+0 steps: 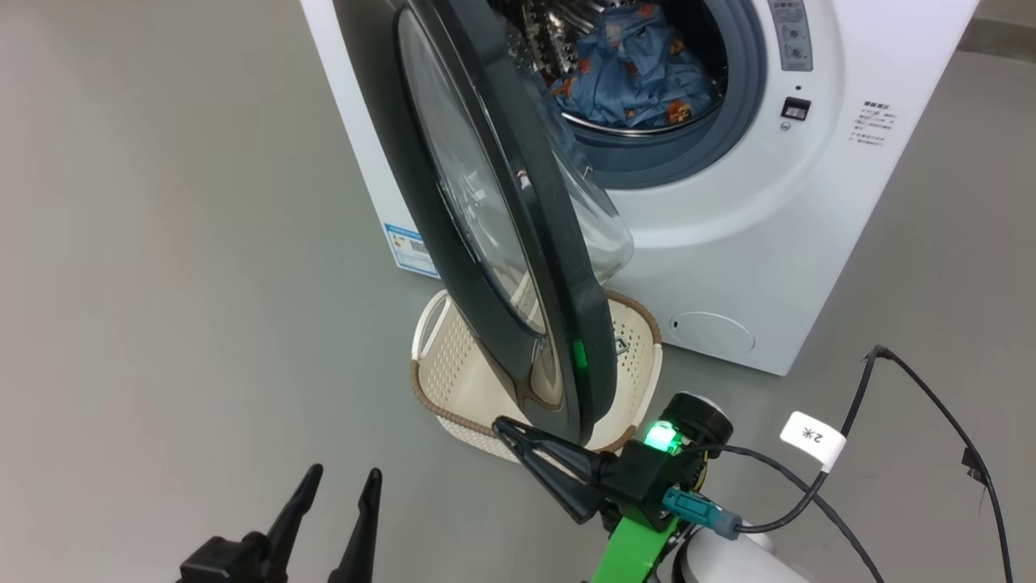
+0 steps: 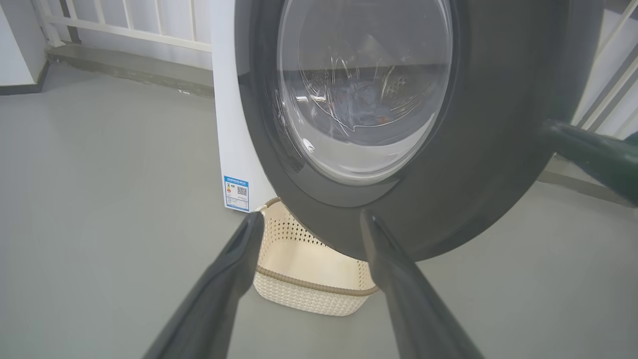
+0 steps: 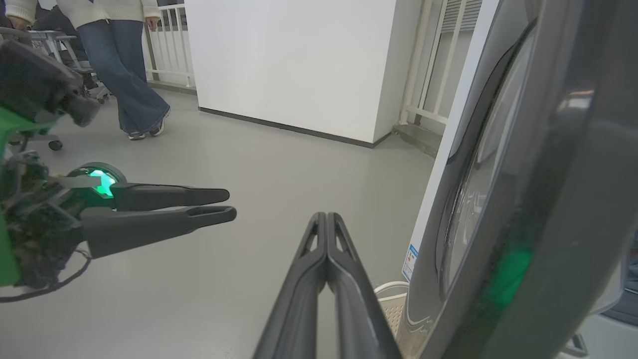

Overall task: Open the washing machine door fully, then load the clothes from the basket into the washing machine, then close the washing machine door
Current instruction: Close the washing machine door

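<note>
Head view: the washing machine (image 1: 809, 202) takes the upper right, and the clothes (image 1: 631, 77) already lie inside the drum (image 1: 544, 32) at the top centre. The door (image 1: 566, 267) stands about half open and is seen nearly edge-on. It runs from the top centre down to the lower centre, with its outer face to the left of the frame. Under it the basket (image 1: 453, 364) looks empty, as far as it shows. The right gripper (image 1: 503, 427), fingers pressed together, points its tip at the lower centre, just left of the door's bottom rim, on the outer-face side. I cannot confirm contact. The left gripper (image 1: 344, 474) is at the lower left, fingers spread wide with nothing between them, well apart from the door.

Left wrist view: the door's outer face fills the upper right. The basket sits at the lower centre beyond the two spread fingers.

Right wrist view: the joined fingers rise from the bottom centre, and the door's rim stands just beside them on the right. A person (image 3: 124, 60) stands at the upper left.

I judge that closing the door is the step now. The right arm is nearer, and the door lies to the right of its fingers, so the push should go rightward against the outer face.
</note>
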You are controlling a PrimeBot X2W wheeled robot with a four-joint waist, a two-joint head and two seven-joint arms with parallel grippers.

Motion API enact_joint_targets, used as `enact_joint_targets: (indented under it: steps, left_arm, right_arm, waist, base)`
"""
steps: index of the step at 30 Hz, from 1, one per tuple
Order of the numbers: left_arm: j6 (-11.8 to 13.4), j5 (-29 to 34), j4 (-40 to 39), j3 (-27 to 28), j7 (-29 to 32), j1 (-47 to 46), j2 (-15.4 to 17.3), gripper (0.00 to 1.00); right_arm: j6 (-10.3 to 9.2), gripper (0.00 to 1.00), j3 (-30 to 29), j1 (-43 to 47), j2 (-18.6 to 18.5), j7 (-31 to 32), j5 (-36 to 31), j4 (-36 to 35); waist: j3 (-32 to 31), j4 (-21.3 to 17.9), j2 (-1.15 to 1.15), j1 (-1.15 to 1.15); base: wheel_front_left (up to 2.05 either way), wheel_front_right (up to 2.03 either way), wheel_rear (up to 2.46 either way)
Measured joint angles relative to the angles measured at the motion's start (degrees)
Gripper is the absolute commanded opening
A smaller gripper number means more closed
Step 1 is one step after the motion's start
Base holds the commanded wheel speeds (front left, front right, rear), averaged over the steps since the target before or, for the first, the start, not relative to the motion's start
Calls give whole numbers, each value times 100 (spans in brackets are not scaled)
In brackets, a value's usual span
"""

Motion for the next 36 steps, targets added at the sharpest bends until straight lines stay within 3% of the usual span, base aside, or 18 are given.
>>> enact_joint_targets:
  steps: [24,36]
  left_arm:
    - [0,0,65,-32,0,-262,-165,100]
    - [0,-7,64,-65,0,-432,-301,100]
  right_arm:
    - [1,0,-759,-209,10,-1,-346,523]
    - [1,0,-1261,-505,-248,0,-542,554]
  waist:
    - [341,78,0,0]
    - [711,-3,0,0]
  base:
    - [0,0,0]
    - [0,0,0]
